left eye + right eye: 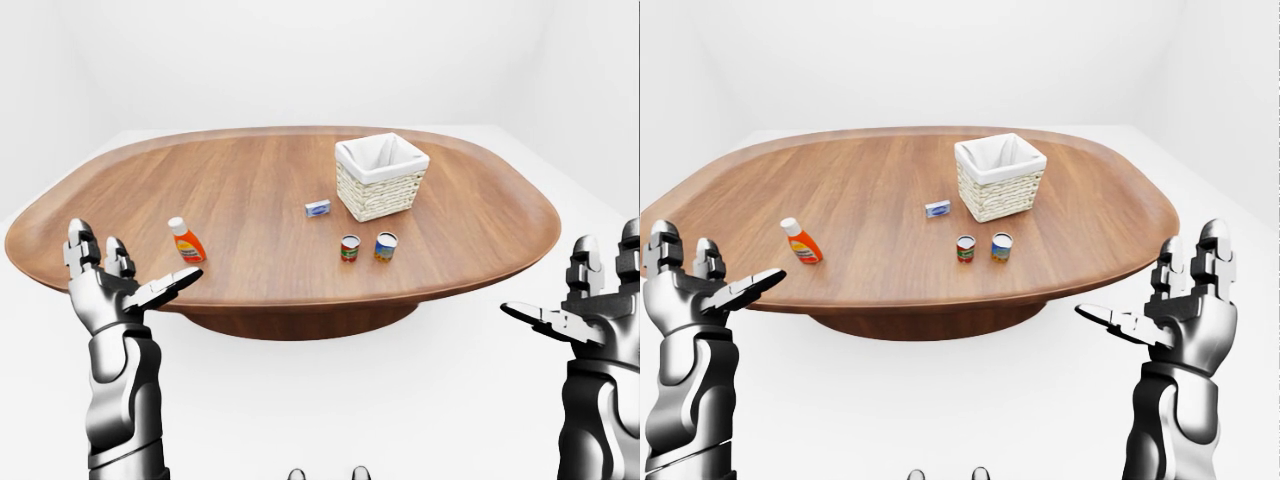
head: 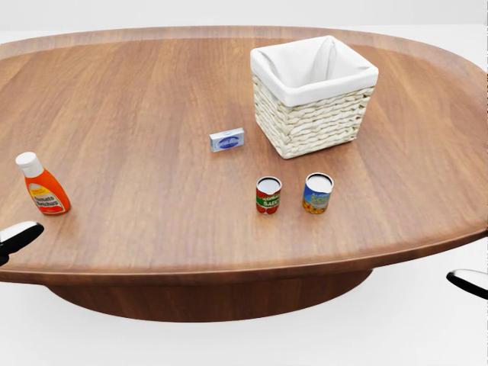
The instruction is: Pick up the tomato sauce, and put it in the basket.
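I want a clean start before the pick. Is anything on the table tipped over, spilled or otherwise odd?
Nothing stands out. The sauce can and the other can stand upright beside each other, the bottle is upright, the small box lies flat, and the basket sits square. Both the left hand and right hand are open, off the table.

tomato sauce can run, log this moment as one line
phase: pre-reach | tomato sauce can: upright on table | basket: empty | left hand: open | right hand: open

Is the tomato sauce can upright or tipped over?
Upright: the tomato sauce can stands on its base on the table, round top facing up.
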`<state>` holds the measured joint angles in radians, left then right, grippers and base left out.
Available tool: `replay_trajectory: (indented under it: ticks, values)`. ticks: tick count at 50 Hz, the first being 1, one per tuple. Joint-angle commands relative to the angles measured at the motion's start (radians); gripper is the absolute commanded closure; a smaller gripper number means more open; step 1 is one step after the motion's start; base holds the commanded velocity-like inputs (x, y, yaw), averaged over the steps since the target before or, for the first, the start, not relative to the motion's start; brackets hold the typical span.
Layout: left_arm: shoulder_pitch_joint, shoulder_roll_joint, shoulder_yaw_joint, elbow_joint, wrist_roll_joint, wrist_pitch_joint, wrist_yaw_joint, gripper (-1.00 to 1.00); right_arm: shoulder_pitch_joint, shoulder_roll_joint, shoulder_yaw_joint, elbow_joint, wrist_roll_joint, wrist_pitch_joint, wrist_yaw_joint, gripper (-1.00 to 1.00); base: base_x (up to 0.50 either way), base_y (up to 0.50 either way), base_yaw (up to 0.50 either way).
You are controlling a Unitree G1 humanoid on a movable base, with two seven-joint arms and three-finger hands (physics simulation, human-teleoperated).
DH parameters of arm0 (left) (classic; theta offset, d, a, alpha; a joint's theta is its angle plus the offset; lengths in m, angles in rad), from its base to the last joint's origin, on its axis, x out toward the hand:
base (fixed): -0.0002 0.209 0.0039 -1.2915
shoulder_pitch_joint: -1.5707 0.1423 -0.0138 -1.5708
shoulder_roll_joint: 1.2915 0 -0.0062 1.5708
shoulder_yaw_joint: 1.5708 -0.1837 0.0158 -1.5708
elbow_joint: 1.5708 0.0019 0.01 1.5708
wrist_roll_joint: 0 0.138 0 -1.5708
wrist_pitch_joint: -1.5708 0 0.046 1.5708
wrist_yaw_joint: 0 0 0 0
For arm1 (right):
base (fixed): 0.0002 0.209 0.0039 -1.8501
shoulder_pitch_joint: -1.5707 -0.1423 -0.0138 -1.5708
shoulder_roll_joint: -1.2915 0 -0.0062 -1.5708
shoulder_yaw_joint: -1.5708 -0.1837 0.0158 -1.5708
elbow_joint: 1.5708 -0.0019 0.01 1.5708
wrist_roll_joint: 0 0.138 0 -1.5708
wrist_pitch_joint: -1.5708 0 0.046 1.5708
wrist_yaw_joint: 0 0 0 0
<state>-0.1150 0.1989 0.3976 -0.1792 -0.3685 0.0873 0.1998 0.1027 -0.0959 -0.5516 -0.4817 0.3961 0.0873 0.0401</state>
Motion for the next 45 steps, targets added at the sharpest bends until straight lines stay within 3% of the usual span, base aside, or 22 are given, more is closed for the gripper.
replay_trajectory:
  ticks: [1, 45]
  values:
    - [-0.001, 0.0, 0.0, -0.003, -0.004, 0.0, 0.001, -1.0, 0.003, 0.001, -0.001, 0.004, 0.002, 0.0, 0.005, -1.0, 0.0, -0.25, 0.0]
    - [0.004, -0.01, -0.01, -0.007, -0.011, 0.0, -0.004, -1.0, 0.001, 0.0, 0.008, 0.021, -0.011, 0.0, 0.015, -1.0, 0.0, -0.25, 0.0]
